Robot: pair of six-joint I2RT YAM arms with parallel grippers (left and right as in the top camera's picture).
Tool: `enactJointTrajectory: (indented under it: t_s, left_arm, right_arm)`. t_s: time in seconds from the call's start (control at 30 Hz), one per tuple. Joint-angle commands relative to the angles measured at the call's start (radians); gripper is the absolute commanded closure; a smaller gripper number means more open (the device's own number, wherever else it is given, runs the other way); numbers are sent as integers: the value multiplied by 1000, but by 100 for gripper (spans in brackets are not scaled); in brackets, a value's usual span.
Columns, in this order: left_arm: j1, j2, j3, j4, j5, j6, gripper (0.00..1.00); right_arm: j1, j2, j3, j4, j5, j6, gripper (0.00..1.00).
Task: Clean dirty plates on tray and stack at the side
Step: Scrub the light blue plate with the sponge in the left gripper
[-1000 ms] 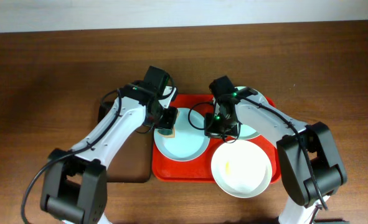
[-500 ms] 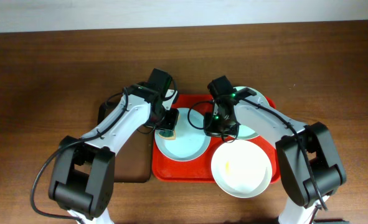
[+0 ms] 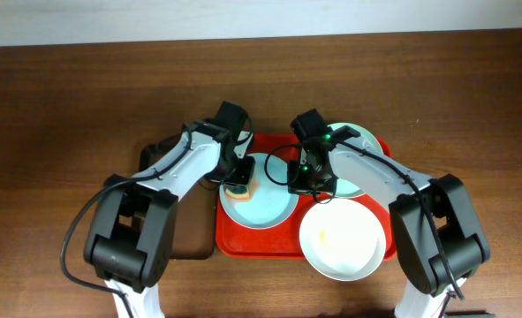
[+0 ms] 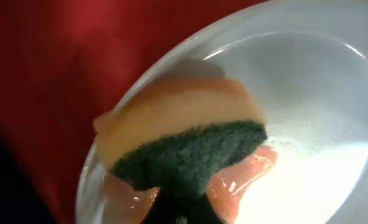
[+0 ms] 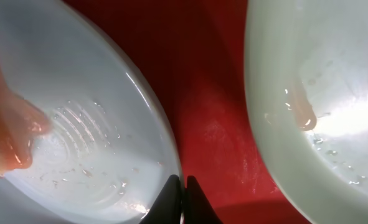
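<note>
The red tray (image 3: 243,240) holds three plates. The pale blue plate (image 3: 269,208) lies at its left, the white plate (image 3: 342,240) with a yellowish smear at the front right, and the pale green plate (image 3: 352,186) at the back right, mostly under my right arm. My left gripper (image 3: 237,181) is shut on a yellow sponge with a green scouring pad (image 4: 184,143), pressed on the wet blue plate (image 4: 308,93) near its left rim. My right gripper (image 5: 183,193) is shut on the blue plate's right rim (image 5: 78,124). The green plate (image 5: 333,93) lies just to its right.
A dark, narrow tray (image 3: 185,234) lies on the wooden table against the red tray's left side, partly under my left arm. The white plate overhangs the red tray's front right corner. Bare red tray (image 5: 215,112) shows between the blue and green plates.
My left gripper has slid the sponge a little toward the front across the blue plate, and the left arm has swung closer in. The right gripper stays on the rim.
</note>
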Motion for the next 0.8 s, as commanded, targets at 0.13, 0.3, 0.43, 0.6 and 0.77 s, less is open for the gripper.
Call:
enactJointTrajectory:
  t_s: [0.13,0.3,0.43,0.6,0.77]
  left_arm:
    - [61,29,116,-113,405,22,100]
    - [45,-71,144,-152,34,16,100]
    - [-27,-69,24,-56,-60,-41,100]
    - [-67,-69,-93,45,-161,-141,100]
    - [-85,-75,-51,36,124,-79,100]
  right_arm:
    - [9,9,-6,0,31,-2,96]
    - [9,9,-6,0,31,-2,96]
    - [9,9,-6,0,31,-2,96]
    - [9,9,-6,0,30,-2,96]
    - [9,9,-6,0,27,-2,96]
